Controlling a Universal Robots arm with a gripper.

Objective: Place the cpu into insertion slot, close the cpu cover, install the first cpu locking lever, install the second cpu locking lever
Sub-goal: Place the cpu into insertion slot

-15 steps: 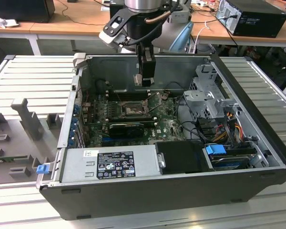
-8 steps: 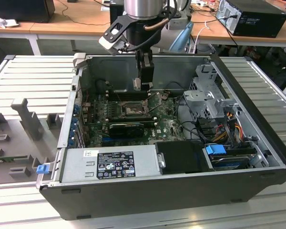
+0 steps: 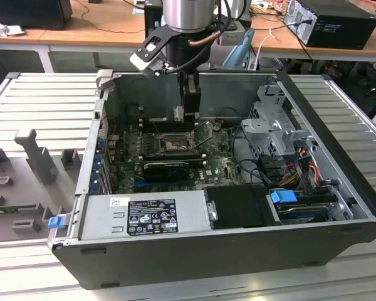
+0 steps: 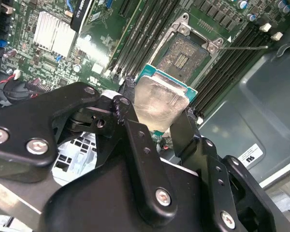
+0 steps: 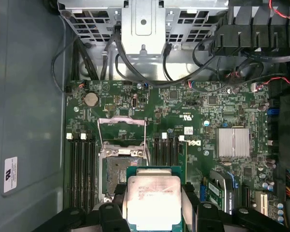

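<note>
In the exterior view, the slot (image 3: 173,145) is seen on the green board inside the open case (image 3: 338,182), with the end effector (image 3: 189,116) at its 1 o'clock. In both wrist views the cpu (image 4: 159,102) (image 5: 152,203) is grasped by the end effector, not yet seated. The cover (image 5: 121,119) stands open.

Robotics or electronics lab, workshop-like. Open desktop computer case (image 3: 207,251) lay on ribbed metal worktop (image 3: 44,100), with green motherboard (image 5: 198,121), metal drive cage (image 5: 145,24) and loose wiring exposed. Industrial robot arm (image 3: 188,15) hung over case, tool (image 3: 189,116) down inside. Grey moulded fixtures (image 3: 37,150) sat on same worktop near case. Beyond worktop's far edge stood wooden worktops (image 3: 100,30) with trailing cables (image 3: 263,42), another computer tower (image 3: 332,22) lying flat on one.
</note>
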